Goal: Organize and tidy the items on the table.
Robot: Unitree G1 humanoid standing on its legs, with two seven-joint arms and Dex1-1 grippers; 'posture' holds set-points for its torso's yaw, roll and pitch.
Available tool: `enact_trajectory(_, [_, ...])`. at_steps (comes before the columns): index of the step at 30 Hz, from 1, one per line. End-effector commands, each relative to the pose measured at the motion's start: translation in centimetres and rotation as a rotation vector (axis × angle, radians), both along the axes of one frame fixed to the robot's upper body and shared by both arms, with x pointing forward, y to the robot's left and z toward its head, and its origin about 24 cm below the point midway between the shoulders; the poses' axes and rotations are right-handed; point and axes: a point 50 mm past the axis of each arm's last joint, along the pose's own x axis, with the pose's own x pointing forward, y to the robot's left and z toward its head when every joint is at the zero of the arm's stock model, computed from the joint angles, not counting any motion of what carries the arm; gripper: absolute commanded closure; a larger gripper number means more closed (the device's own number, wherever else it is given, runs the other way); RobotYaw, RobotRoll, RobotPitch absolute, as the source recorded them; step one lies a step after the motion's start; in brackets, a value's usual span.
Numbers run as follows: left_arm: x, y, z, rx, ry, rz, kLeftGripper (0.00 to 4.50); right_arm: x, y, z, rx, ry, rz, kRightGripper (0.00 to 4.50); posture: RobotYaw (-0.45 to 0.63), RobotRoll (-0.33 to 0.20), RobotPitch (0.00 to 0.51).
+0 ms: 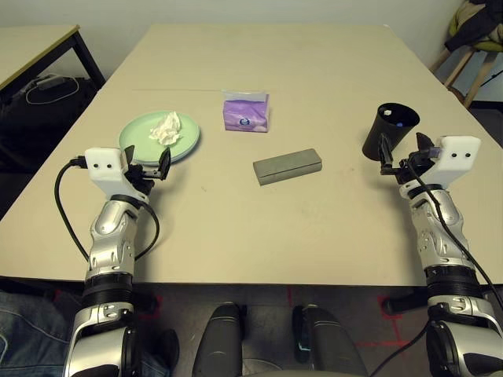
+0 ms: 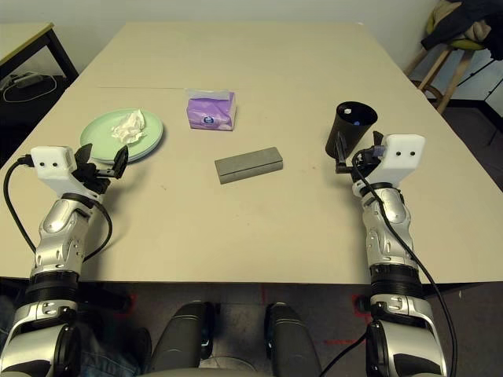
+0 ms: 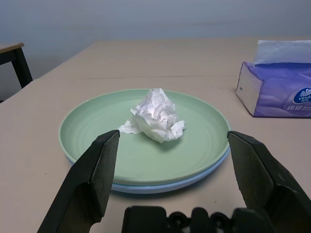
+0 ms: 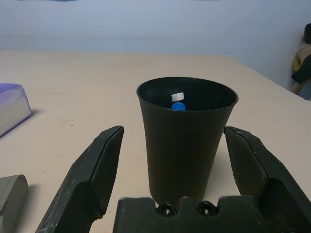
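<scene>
On the left side of the big table [image 1: 314,236] sits a green plate [image 1: 159,136] stacked on top of a light-blue plate [image 3: 160,185]. That makes two plates, one on the other. One crumpled white tissue [image 1: 167,128] lies in the middle of the green plate. The left gripper [image 1: 146,166] hovers just in front of the plates with its two black fingers spread wide apart, holding nothing.

Next comes one purple tissue pack [image 1: 246,112], a soft box with a white sheet poking out of its top. It stands near the middle of the table, farther back.

Just in front of it and a bit to the right lies one grey glasses case [image 1: 288,166], long and flat with round ends, turned a little sideways.

On the right stands one black cup [image 1: 389,130], upright, with something small, blue and white down inside it. The right gripper [image 1: 402,154] is right beside the cup. Its fingers are spread wide on either side and do not squeeze it.
</scene>
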Motion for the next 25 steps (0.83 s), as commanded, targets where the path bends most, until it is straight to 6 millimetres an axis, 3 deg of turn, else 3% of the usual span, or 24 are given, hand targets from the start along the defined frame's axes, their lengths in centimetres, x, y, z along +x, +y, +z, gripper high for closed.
enact_trajectory(1, [-0.2,-0.5,-0.4,0.003,0.016,-0.017,0.0,-0.6,-0.8,-0.2,-0.012,0.004,-0.026,0.03,0.16,0.0,0.113])
enact_trajectory(9, [0.1,-1.1,-0.4,0.006,0.012,-0.084,0.0,-1.5,-2.2,-0.2,-0.016,-0.013,-0.069,0.03,0.14,0.0,0.108])
enact_trajectory(25, [0.8,-1.7,-0.2,0.009,0.014,-0.117,0.0,-1.7,-2.5,0.1,-0.021,-0.021,-0.086,0.03,0.12,0.0,0.101])
